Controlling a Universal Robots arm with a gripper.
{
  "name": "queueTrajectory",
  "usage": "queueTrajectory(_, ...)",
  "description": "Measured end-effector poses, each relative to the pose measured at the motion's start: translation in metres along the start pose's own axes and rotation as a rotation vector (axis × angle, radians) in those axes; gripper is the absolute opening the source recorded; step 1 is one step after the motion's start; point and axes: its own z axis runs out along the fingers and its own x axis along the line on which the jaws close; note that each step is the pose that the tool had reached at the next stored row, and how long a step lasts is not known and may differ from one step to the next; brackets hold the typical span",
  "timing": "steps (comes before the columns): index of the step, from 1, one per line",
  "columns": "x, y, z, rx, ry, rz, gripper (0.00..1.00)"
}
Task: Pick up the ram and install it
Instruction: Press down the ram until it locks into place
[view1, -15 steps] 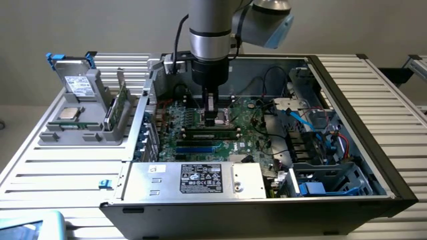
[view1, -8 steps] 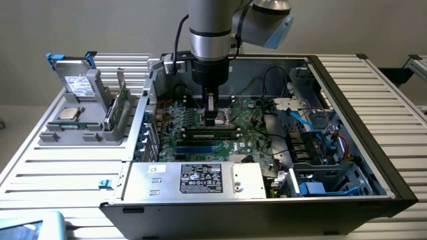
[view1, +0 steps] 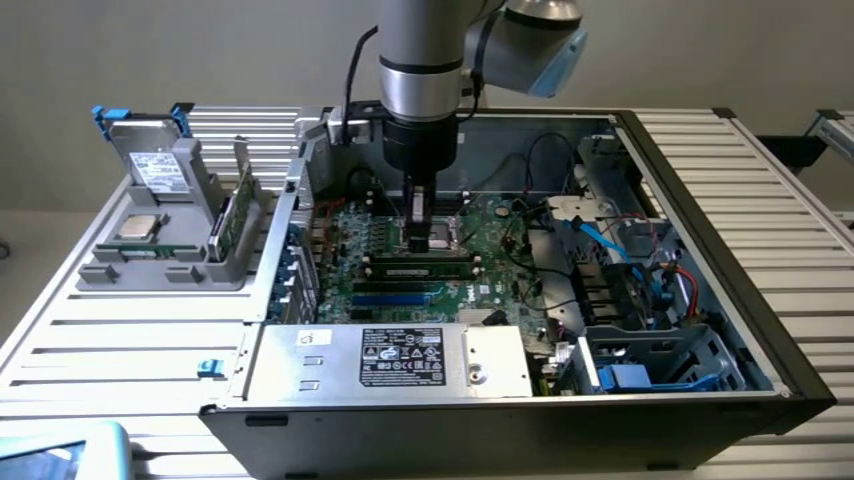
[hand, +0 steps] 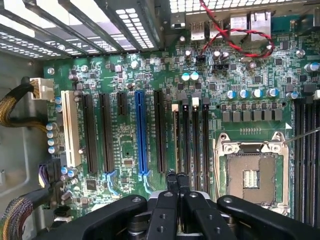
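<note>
In the exterior view: gripper (view1: 434, 240) low inside the open computer case (view1: 694, 250), fingers pressed together, tips at the ram (view1: 424, 265), which lies seated lengthwise in a motherboard (view1: 494, 225) slot just below. Step in hand, as judged: installing, pressing the stick home. Spare green stick (view1: 238, 215) upright in the grey holder (view1: 160, 265), well apart at the view's left.

In the wrist view: fingers (hand: 176, 182) closed, meeting over a dark slot (hand: 186, 137) beside the empty processor socket (hand: 250, 170). Next move calls for even downward pressure.
</note>
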Motion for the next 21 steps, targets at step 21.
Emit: queueTrajectory(21,-0.0002,0.0000,0.0007,-0.0295,0.0019,0.298,0.11)
